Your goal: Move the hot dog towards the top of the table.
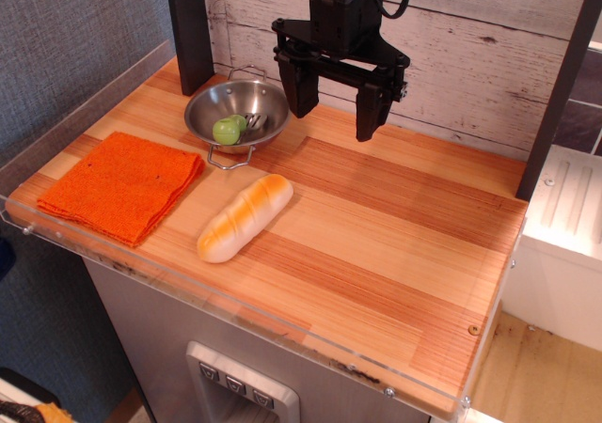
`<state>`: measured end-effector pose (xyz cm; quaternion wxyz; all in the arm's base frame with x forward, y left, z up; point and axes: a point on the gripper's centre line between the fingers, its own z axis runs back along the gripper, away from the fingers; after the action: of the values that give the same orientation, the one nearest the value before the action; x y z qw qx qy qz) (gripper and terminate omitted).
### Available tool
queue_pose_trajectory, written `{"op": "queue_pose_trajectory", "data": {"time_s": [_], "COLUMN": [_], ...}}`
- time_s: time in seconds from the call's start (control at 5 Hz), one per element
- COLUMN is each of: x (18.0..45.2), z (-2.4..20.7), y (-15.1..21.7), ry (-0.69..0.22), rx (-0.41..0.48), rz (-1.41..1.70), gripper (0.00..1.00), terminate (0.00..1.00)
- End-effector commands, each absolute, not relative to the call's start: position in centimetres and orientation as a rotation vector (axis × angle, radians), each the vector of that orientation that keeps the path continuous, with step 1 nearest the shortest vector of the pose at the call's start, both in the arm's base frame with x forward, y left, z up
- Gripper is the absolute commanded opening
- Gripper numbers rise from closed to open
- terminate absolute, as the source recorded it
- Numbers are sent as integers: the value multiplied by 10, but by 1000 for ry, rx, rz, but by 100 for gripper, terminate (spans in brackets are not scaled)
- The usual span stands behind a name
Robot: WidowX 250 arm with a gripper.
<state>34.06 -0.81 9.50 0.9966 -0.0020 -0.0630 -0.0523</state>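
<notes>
1. Hanging above the back of the table (395, 226), the gripper (337, 99) has its jaws spread apart, gripping nothing.
2. Just left of the jaws sits a metal bowl (237, 109) containing a green fruit (227, 130).
3. Nearer the front than the jaws, well apart, the hot dog (245, 217) lies diagonally.
4. Farthest left lies an orange cloth (120, 184).

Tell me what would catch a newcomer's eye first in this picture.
Probably the orange cloth, folded at the table's left edge, and the pale hot dog lying diagonally just right of it near the front. Behind them a steel bowl holds a green fruit, with the black gripper hanging open above the table's back.
</notes>
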Motion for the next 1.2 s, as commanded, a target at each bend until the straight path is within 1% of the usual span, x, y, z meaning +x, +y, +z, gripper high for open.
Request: {"op": "queue_pose_trajectory", "data": {"time_s": [0.0, 0.2, 0.4, 0.6, 0.8, 1.0], "x": [341, 322, 299, 287, 283, 282], "z": [95, 84, 61, 41, 28, 18], "y": [-8, 13, 35, 49, 53, 51], "ry": [-126, -110, -96, -45, -8, 6], "rx": [-4, 9, 41, 39, 36, 49], "rz": [-105, -50, -12, -30, -34, -36], "gripper": [100, 100, 100, 100, 100, 100], "terminate": [0, 0, 0, 0, 0, 0]}}
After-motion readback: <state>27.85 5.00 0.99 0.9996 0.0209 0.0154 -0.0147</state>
